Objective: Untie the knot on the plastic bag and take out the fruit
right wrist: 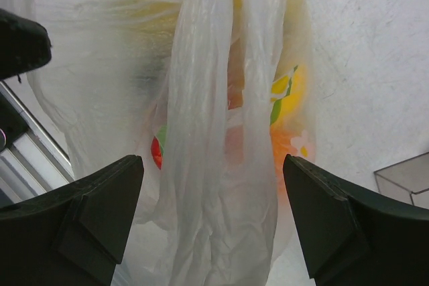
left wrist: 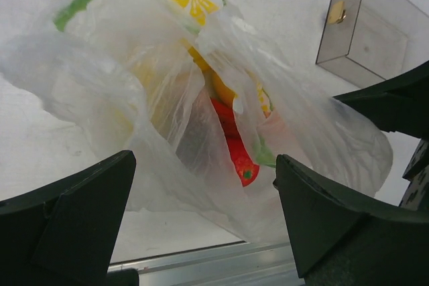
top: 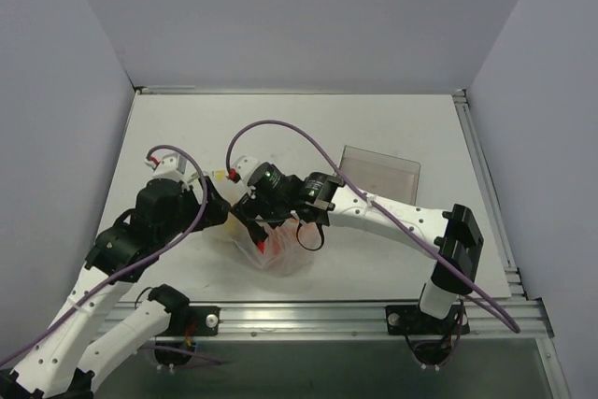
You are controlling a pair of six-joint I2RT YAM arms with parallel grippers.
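Note:
The plastic bag (top: 277,251) lies near the table's front edge, thin and translucent with lemon and green prints. Fruit shows through it in the left wrist view: a red piece (left wrist: 234,145) and yellow shapes. The right wrist view shows orange fruit (right wrist: 288,149), yellow fruit and a red spot (right wrist: 156,153) behind two loose handle strips (right wrist: 201,98). I cannot make out the knot. My left gripper (top: 222,219) (left wrist: 204,165) is open at the bag's left side. My right gripper (top: 254,226) (right wrist: 213,165) is open right over the bag, the handle strips between its fingers.
A clear rigid box (top: 378,173) stands behind and right of the bag; it also shows in the left wrist view (left wrist: 365,31). The metal front rail (top: 308,310) runs just below the bag. The two grippers are very close together.

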